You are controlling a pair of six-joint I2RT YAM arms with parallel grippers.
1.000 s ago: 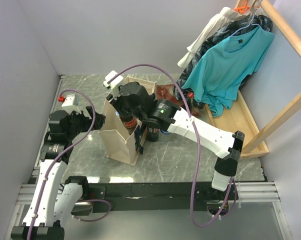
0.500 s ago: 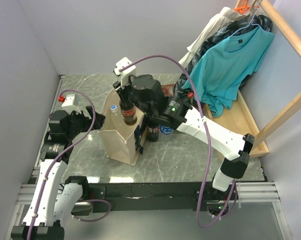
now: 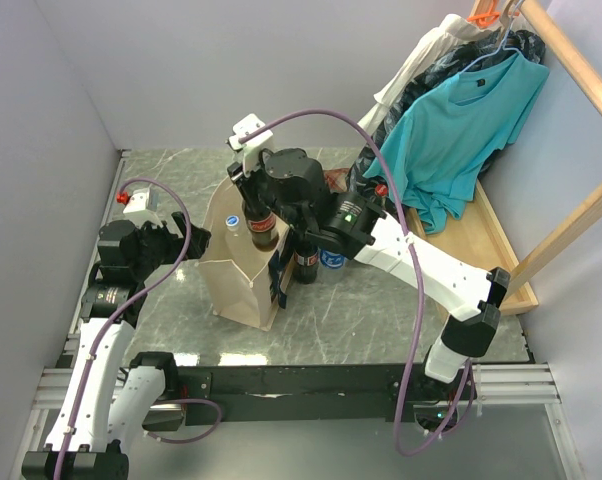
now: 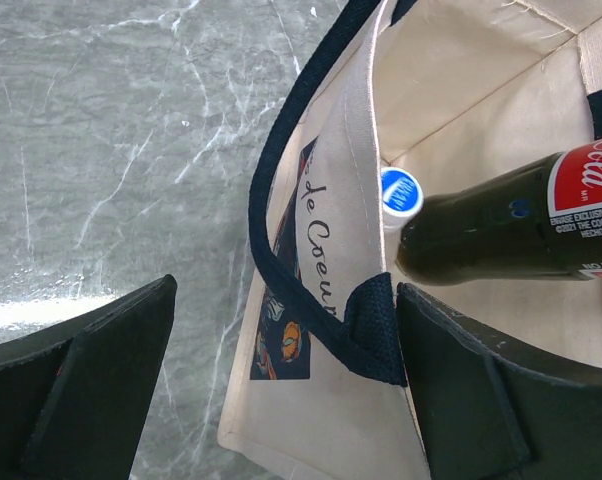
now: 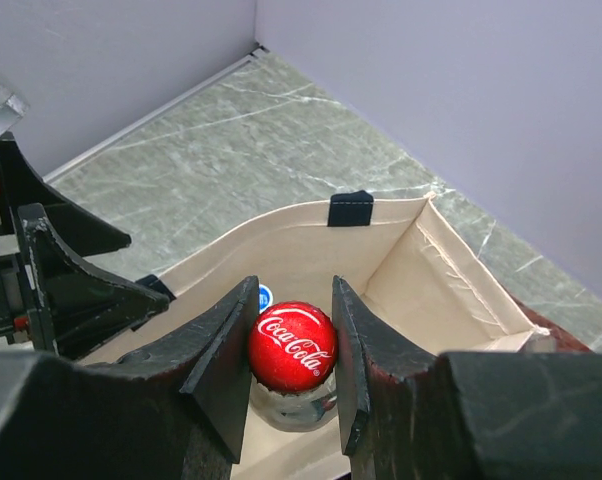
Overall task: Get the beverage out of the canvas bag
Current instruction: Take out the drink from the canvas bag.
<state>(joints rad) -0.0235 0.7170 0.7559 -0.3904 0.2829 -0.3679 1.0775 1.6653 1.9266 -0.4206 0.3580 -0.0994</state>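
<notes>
The beige canvas bag [image 3: 243, 280] stands upright on the marble table, navy strap handles [image 4: 281, 250] and a dark print on its side. My right gripper [image 3: 256, 200] is shut on the red cap of a dark cola bottle [image 5: 292, 346], the beverage. The bottle [image 3: 262, 232] hangs upright with its lower part still within the bag's mouth. A blue-capped bottle [image 4: 401, 192] stands inside the bag beside it. My left gripper [image 4: 281, 385] is open and straddles the bag's left wall, its right finger [image 4: 471, 390] touching the strap.
Two more bottles [image 3: 306, 265] stand on the table just right of the bag. A red plaid cloth [image 3: 336, 183] lies behind them. A wooden rack with a teal shirt [image 3: 461, 130] fills the right side. Grey walls close in at the left and back.
My right gripper has risen with the cola bottle, lifting it from deep in the bag to its mouth. The blue cap now shows. The left arm has stayed put.
</notes>
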